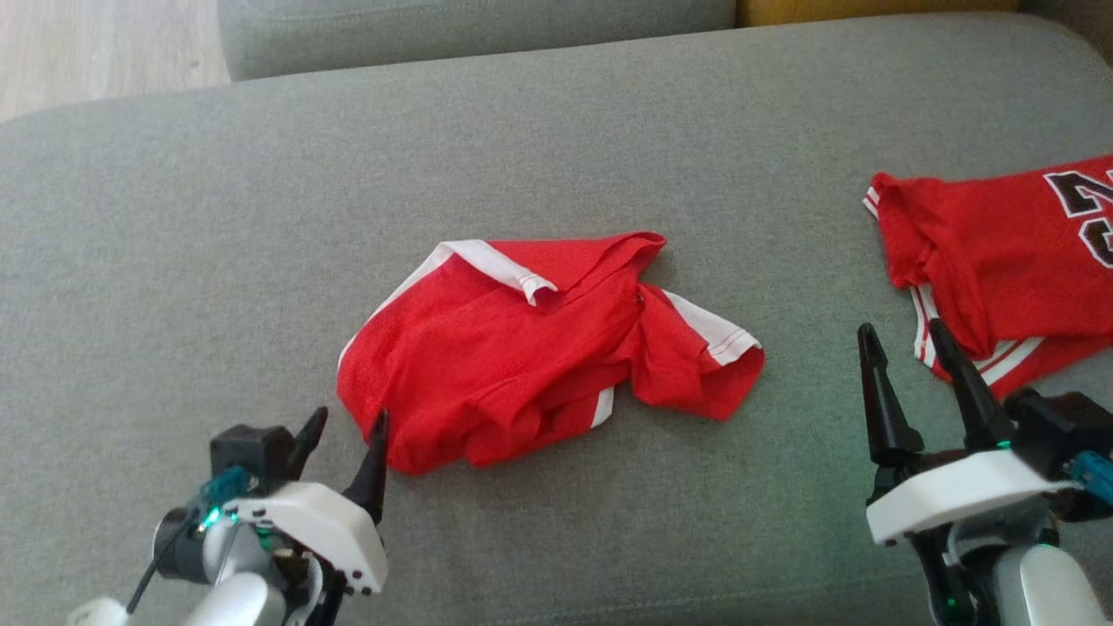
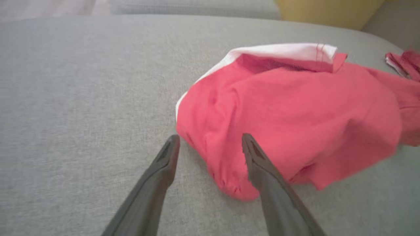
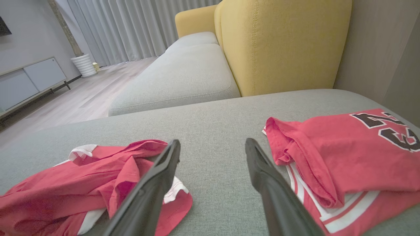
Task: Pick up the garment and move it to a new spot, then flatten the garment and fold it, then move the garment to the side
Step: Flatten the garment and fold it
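Noting the key relation: the crumpled red garment (image 1: 522, 348) lies on the grey cushion (image 1: 556, 130) just ahead and to the right of the left gripper (image 1: 349, 417), with its long axis running rightward away from that gripper's tips. We see its 2 fingers apart, holding nothing. Its right-hand finger overlaps the near corner of cloth, and we cannot tell whether it touches. The right gripper (image 1: 899, 330), also spread and empty, stands well apart from the garment, beside a 2nd red jersey (image 1: 1000, 252). We judge the left arm nearer. Two white-striped, hemmed ends show.
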Motion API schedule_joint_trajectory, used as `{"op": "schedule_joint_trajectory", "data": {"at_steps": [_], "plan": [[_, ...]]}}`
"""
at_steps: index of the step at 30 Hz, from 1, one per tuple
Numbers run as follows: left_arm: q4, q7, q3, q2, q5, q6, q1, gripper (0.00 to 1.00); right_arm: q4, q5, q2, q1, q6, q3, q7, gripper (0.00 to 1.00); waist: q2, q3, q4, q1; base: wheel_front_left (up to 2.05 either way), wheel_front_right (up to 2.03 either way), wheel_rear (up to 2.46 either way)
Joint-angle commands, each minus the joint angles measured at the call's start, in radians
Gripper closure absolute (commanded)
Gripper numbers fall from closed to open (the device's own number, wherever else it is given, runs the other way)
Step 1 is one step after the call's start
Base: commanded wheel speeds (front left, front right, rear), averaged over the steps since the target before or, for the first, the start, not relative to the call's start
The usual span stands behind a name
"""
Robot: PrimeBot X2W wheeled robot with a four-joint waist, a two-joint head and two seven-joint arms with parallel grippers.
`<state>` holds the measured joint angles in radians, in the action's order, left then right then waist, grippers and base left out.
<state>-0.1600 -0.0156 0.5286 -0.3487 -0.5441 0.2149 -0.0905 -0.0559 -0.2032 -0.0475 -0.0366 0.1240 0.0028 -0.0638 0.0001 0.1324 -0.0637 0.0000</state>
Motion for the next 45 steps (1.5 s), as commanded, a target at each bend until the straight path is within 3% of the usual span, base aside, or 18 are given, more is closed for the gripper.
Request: {"op": "schedule_joint_trajectory", "data": {"at_steps": [1, 9, 14, 36, 45], "plan": [[0.037, -0.030, -0.055, -0.006, -0.001, 0.018, -0.019, 0.00, -0.045, 0.007, -0.003, 0.012, 0.007, 0.025, -0.007, 0.00, -0.0001, -0.006, -0.001, 0.0000, 0.00, 0.00, 0.00], [0.098, -0.192, -0.108, 0.037, 0.049, 0.108, -0.022, 0.00, -0.074, 0.061, -0.005, 0.012, 0.007, 0.033, -0.023, 0.00, -0.0001, -0.042, 0.011, 0.0000, 0.00, 0.00, 0.00], [0.157, -0.237, -0.131, 0.051, 0.104, 0.134, -0.023, 0.00, -0.093, 0.088, -0.012, 0.002, 0.007, 0.043, -0.032, 0.00, -0.0001, -0.063, 0.017, 0.0000, 0.00, 0.00, 0.00], [0.164, -0.246, -0.125, 0.075, 0.163, 0.104, -0.027, 0.00, -0.080, 0.089, -0.027, 0.015, 0.007, 0.067, -0.060, 0.00, -0.0001, -0.046, 0.063, 0.0000, 0.00, 0.00, 0.00], [0.155, -0.246, -0.107, 0.125, 0.189, 0.068, -0.104, 0.00, 0.118, 0.052, -0.084, 0.234, 0.007, 0.259, -0.063, 0.00, -0.0001, 0.044, 0.176, 0.0000, 0.00, 0.00, 0.00]]}}
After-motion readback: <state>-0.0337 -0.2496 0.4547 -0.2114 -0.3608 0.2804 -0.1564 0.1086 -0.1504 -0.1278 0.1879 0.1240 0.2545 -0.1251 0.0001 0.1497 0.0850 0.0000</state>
